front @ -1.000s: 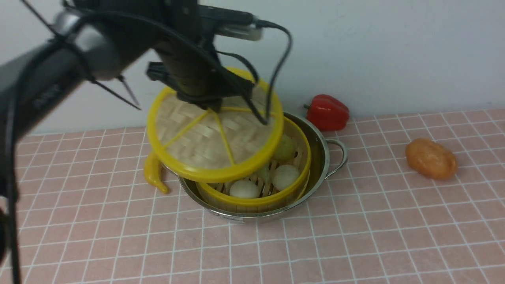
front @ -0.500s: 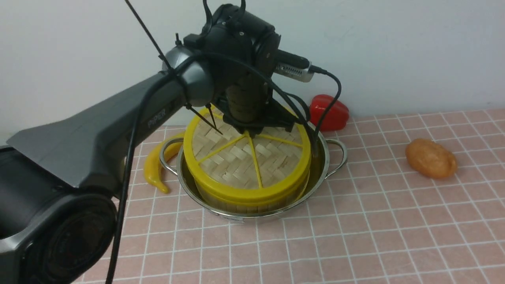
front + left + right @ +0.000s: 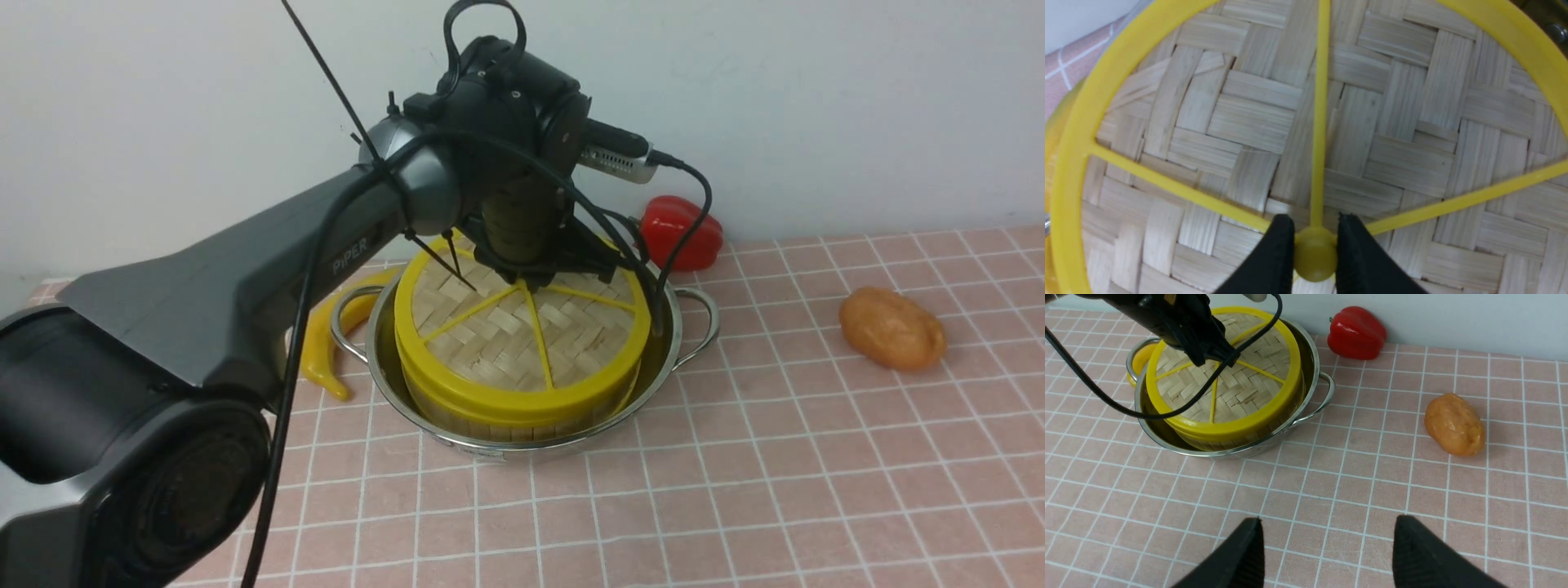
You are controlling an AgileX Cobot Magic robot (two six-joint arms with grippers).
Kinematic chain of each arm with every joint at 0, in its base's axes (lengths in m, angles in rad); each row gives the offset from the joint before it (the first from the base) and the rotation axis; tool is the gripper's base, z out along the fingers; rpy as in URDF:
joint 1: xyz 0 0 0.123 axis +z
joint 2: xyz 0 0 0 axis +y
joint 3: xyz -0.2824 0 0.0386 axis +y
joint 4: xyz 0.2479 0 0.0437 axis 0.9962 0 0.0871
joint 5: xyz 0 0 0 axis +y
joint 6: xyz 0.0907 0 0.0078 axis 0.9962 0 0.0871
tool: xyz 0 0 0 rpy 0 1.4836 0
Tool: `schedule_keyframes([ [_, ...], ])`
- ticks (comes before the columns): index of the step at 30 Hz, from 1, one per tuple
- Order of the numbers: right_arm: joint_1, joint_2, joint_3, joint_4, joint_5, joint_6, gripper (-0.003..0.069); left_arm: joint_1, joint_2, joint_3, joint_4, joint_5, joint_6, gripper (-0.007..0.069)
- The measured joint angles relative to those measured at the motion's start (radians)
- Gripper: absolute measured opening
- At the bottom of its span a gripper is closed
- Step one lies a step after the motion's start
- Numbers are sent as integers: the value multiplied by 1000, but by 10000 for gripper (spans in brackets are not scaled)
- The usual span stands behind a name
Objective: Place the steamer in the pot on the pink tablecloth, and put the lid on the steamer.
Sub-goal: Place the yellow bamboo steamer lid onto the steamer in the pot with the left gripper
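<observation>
Gripping: the left gripper (image 3: 1315, 249) has its fingers closed on the yellow knob (image 3: 1315, 255) at the middle of the lid, right above the pot!
Lid: woven disc (image 3: 522, 327) with its yellow rim, lying over the top of the steamer, over the pot's opening.
Steamer: the bamboo basket (image 3: 514, 420) sits inside the pot, its side showing under the lid.
Pot: shiny steel (image 3: 661, 359), our landmark, standing on the pink tablecloth (image 3: 784, 490).
Right gripper: over to the pot's right, fingers wide apart (image 3: 1327, 555), nothing between them.
Yellow banana-like piece (image 3: 318, 351): just beside the pot, on its left, partly behind the handle.
Red pepper (image 3: 679, 233): behind the pot and to its right.
Brown potato-like piece (image 3: 891, 328): well apart from the pot, out to its right.
</observation>
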Motion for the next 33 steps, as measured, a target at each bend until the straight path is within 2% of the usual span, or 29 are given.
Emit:
schedule_keyframes([
  [33, 0, 0, 0, 0, 0, 0, 421, 0, 35, -61, 8, 71, -22, 123],
])
